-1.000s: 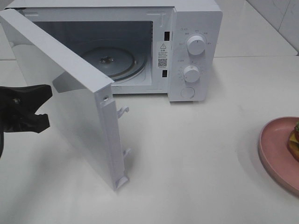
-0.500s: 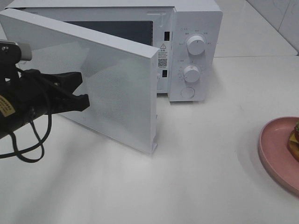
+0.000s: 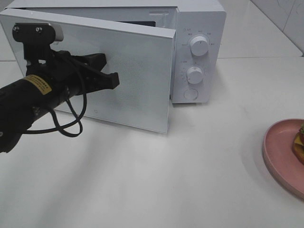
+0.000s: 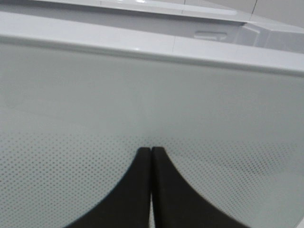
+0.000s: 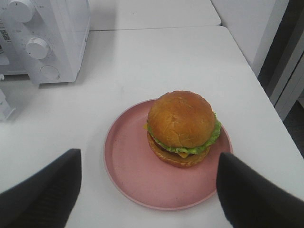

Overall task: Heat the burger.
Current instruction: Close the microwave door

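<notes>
Counting one burger (image 5: 182,127) on one plate (image 5: 128,175), we see the right gripper (image 5: 148,190) spread above it; the clenched left gripper (image 4: 151,153) touches the microwave door (image 3: 137,76), interior hidden.

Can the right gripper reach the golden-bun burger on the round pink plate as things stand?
Probably yes: the right gripper hangs open above the burger on the pink plate, with nothing between them.
</notes>
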